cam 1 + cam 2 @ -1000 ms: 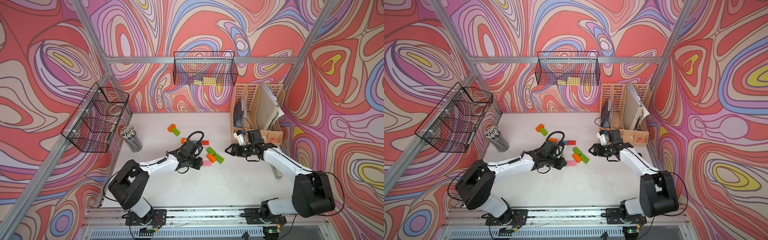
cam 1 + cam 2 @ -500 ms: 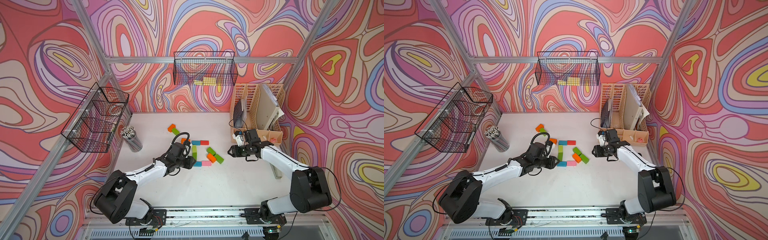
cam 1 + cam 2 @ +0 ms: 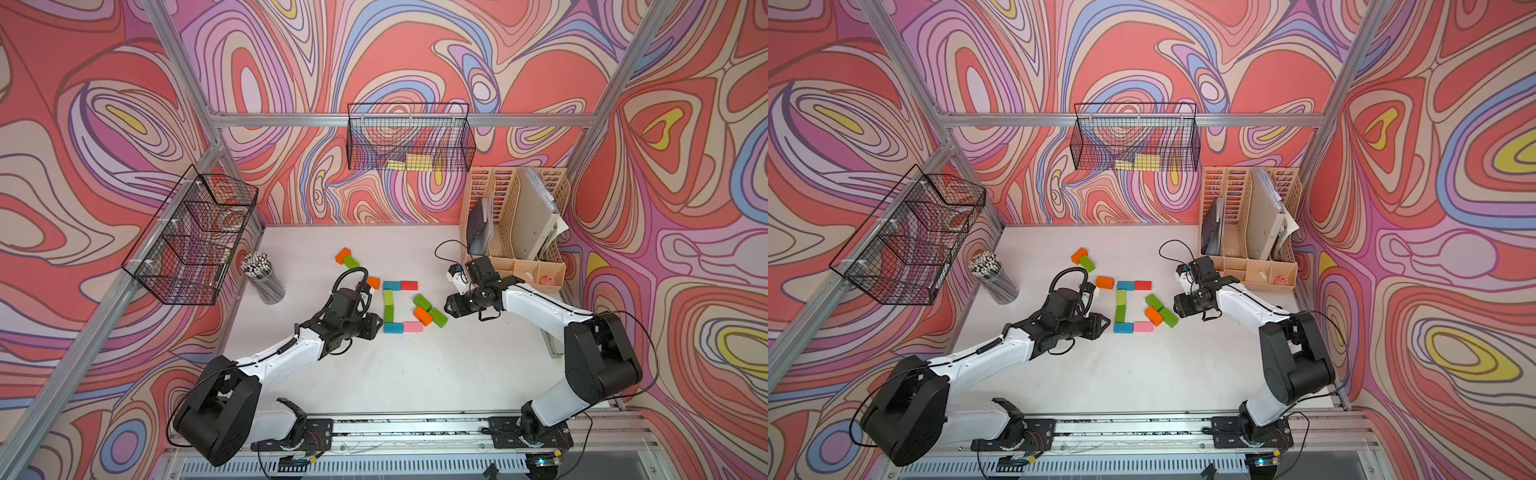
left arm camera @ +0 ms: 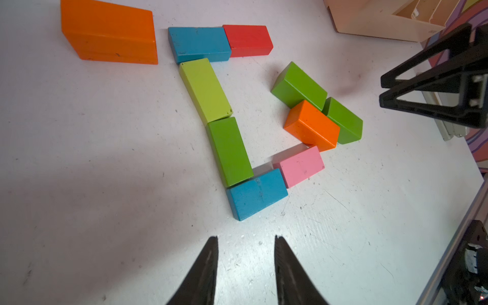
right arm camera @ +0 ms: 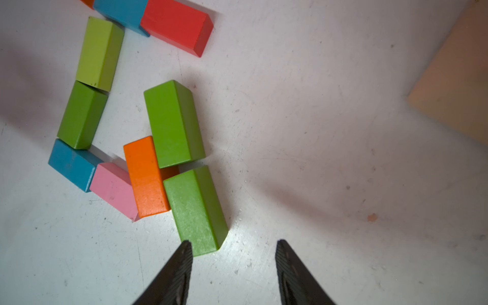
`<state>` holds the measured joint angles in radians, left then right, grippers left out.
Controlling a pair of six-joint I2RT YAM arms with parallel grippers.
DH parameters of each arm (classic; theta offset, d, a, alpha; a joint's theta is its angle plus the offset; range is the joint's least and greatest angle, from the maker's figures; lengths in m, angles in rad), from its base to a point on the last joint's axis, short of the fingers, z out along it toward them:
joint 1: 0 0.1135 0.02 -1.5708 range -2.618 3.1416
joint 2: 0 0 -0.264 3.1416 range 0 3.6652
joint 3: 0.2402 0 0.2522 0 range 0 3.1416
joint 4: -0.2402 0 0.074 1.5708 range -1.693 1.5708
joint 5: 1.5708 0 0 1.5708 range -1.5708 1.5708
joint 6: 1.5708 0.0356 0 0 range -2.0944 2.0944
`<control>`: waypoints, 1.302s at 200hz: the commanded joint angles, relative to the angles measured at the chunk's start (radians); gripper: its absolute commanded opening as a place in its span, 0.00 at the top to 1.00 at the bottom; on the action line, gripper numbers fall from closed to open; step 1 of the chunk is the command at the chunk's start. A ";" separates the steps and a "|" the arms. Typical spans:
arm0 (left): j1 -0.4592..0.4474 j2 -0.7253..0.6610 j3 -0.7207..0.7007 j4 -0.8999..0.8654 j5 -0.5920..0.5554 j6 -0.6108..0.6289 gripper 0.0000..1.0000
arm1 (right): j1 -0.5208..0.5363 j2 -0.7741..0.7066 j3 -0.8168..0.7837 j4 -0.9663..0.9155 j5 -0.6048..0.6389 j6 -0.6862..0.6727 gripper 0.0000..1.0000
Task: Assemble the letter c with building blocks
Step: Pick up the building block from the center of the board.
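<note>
Change: I see L gripper [image 4: 245, 239] backed off the building blocks [image 3: 389, 308], mid-table C.
L pose: C's 8 o'clock, spread, empty.
R gripper [image 5: 234, 242]: C's 3 o'clock, spread, empty, tip by green block [image 5: 195, 208].

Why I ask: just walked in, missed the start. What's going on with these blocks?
Two robot arms are laying out a C from blocks on the white table. Its outline is there: upper blue block and red block on top, two green blocks down the side, lower blue block and pink block below. Both grippers are open and empty: the left gripper near the lower blue block, the right gripper beside a loose cluster in the C's mouth.
</note>
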<state>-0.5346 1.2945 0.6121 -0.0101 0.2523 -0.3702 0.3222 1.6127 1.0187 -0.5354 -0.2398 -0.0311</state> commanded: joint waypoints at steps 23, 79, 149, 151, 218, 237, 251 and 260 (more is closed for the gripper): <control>0.007 -0.032 -0.025 0.014 -0.016 0.013 0.62 | 0.039 0.066 0.052 -0.026 -0.002 -0.055 0.36; 0.007 0.000 -0.026 0.033 0.010 0.009 0.62 | 0.063 0.115 0.073 -0.051 0.002 -0.072 0.41; 0.007 0.014 -0.021 0.026 -0.003 0.016 0.62 | 0.086 0.149 0.084 -0.053 -0.016 -0.083 0.40; 0.007 0.014 -0.021 0.026 -0.002 0.016 0.61 | 0.086 0.150 0.084 -0.053 -0.016 -0.083 0.40; 0.007 0.000 -0.026 0.018 -0.016 0.022 0.62 | 0.093 0.153 0.091 -0.059 0.006 -0.075 0.47; 0.007 0.000 -0.026 0.016 -0.017 0.022 0.61 | 0.093 0.153 0.091 -0.059 0.004 -0.073 0.47; 0.007 0.000 -0.024 0.016 -0.018 0.024 0.61 | 0.095 0.153 0.093 -0.054 -0.001 -0.074 0.46; 0.007 0.000 -0.024 0.016 -0.018 0.024 0.61 | 0.096 0.183 0.093 -0.054 -0.002 -0.073 0.45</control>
<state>-0.5346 1.2984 0.5983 0.0036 0.2485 -0.3595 0.4095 1.7515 1.0897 -0.5919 -0.2428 -0.1066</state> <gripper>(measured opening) 0.385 0.542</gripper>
